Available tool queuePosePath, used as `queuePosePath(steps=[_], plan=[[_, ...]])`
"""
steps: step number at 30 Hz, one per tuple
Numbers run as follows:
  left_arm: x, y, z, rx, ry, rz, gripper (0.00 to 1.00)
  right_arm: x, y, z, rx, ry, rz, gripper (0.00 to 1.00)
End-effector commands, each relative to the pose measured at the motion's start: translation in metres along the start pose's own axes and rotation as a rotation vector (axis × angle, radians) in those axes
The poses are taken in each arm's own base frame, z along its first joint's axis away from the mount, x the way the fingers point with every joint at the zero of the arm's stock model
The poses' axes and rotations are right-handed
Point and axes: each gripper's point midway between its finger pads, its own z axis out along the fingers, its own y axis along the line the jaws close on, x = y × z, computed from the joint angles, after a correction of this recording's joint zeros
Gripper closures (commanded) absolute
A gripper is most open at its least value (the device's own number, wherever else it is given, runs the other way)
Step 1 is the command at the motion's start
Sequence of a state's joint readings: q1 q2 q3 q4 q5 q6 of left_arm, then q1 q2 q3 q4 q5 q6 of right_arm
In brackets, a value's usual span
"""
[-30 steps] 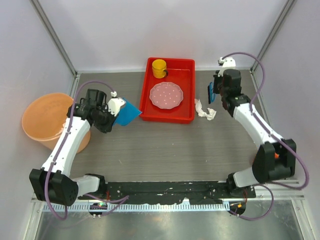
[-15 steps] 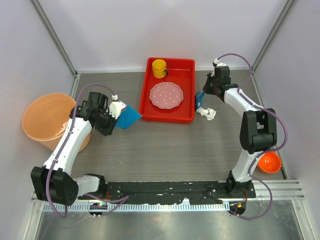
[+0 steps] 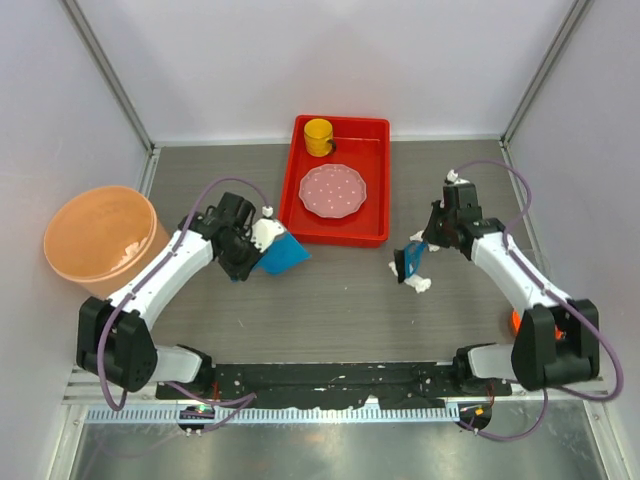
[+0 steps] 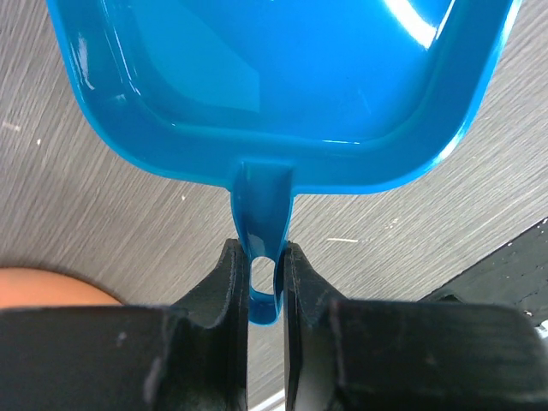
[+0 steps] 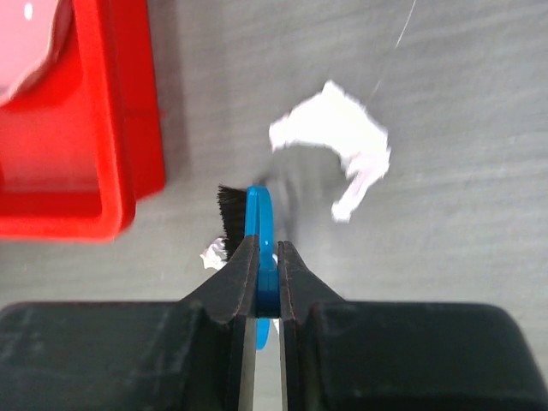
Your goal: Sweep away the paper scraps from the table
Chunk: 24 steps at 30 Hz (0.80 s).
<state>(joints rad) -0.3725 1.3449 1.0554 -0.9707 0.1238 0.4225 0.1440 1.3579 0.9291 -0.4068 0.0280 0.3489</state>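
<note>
Two grippers, each clamped on a tool.

Left gripper (image 4: 261,257): jaws nearly together, pinching the looped handle (image 4: 261,214) of a blue dustpan (image 4: 282,77). The pan points away from the wrist at 12 o'clock, hollow side up. I cannot tell whether its front lip touches the table (image 3: 340,310). In the overhead view, the left gripper (image 3: 250,245) and dustpan (image 3: 283,252) sit at about 9 o'clock from table centre.

Right gripper (image 5: 265,253): jaws pressed tight on the thin blue back of a brush (image 5: 259,214). Its black bristles (image 5: 229,210) stick out toward 9 o'clock in the wrist view. In the overhead view, the right gripper (image 3: 432,238) and brush (image 3: 408,262) sit at about 3 o'clock from table centre.

Paper scraps: in the wrist view, the larger wad (image 5: 338,137) lies on the table at 1 o'clock from the brush tip, near it but apart. A small scrap (image 5: 212,254) lies just beside the bristles at 8 o'clock. The overhead view shows white paper (image 3: 421,283) just beside the brush at its 5 o'clock.

Surroundings: a red tray (image 3: 335,238) sits at 12 o'clock on the table. It holds a pink dotted plate (image 3: 333,189) and, in its far left corner, a yellow cup (image 3: 319,135). An orange tub (image 3: 95,240) stands at 9 o'clock, on the table at its left edge.
</note>
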Motion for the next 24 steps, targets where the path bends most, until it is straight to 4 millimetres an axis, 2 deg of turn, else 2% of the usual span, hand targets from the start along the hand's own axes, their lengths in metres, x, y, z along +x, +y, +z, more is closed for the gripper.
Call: queuePosePath(steps=[1, 2, 4, 5, 9, 11, 12, 13, 16, 18, 21, 24], plan=[[-0.020, -0.009, 0.008, 0.001, -0.040, 0.086, 1.00, 0.040, 0.006, -0.044, -0.024, 0.070, -0.028, 0.99], [-0.021, -0.016, 0.011, 0.010, -0.035, 0.114, 1.00, 0.037, 0.011, -0.052, -0.041, 0.057, -0.033, 0.99], [-0.022, -0.022, 0.015, 0.014, -0.027, 0.141, 1.00, 0.019, 0.022, -0.072, -0.079, 0.003, -0.050, 0.99], [-0.023, -0.028, 0.018, 0.017, -0.027, 0.170, 1.00, 0.000, 0.030, -0.090, -0.110, -0.064, -0.052, 0.99], [-0.025, -0.050, 0.022, 0.050, -0.041, 0.261, 1.00, -0.035, 0.032, -0.125, -0.112, -0.199, -0.090, 0.99], [-0.025, -0.065, 0.024, 0.074, -0.051, 0.321, 1.00, -0.049, 0.021, -0.130, -0.040, -0.238, -0.137, 0.99], [-0.026, -0.069, 0.025, 0.075, -0.060, 0.341, 1.00, -0.049, 0.013, -0.128, 0.003, -0.234, -0.151, 0.99], [-0.027, -0.072, 0.026, 0.075, -0.066, 0.363, 1.00, -0.055, -0.005, -0.127, 0.110, -0.248, -0.180, 0.99], [-0.032, -0.083, 0.029, 0.070, -0.089, 0.413, 1.00, -0.063, -0.033, -0.116, 0.280, -0.249, -0.267, 0.99], [-0.036, -0.088, 0.035, 0.071, -0.092, 0.436, 1.00, -0.067, -0.036, -0.104, 0.300, -0.265, -0.317, 0.99], [-0.040, -0.092, 0.045, 0.066, -0.079, 0.467, 1.00, -0.073, -0.022, -0.083, 0.221, -0.347, -0.337, 0.99], [-0.041, -0.097, 0.055, 0.058, -0.056, 0.501, 1.00, -0.068, -0.028, -0.063, 0.249, -0.362, -0.373, 0.99]])
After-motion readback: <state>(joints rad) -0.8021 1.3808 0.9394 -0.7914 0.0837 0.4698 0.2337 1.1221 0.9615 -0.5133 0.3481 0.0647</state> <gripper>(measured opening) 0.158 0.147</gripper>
